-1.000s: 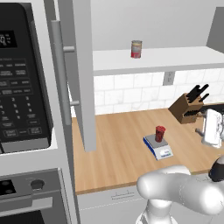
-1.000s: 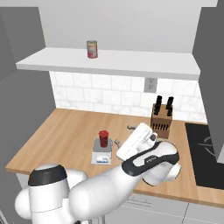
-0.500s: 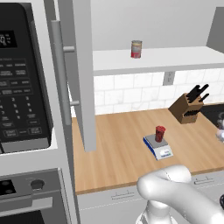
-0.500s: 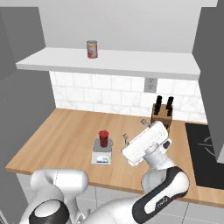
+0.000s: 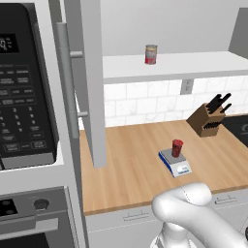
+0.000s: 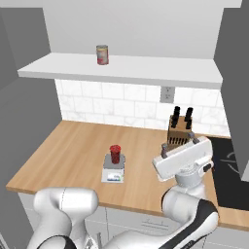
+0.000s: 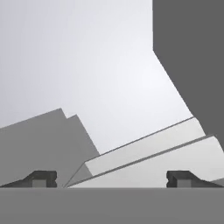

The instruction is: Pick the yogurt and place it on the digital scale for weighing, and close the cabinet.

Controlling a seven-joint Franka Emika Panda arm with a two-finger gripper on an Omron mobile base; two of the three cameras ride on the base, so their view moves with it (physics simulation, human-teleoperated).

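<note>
The yogurt is a small dark-red, slightly tapered cup that stands upright on the digital scale, narrower than its grey platform. The scale is flat and rectangular, with a white-blue body and a display strip on its front, and rests on the wooden surface. The cabinet stands open, its light-grey door swung outward, baring the white inner shelf.

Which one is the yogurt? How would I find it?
Look at the wooden counter under the white shelf. Near its front edge sits a small digital scale, and the yogurt stands on it: a dark-red cup, unlike the red-labelled can on the shelf.
</note>
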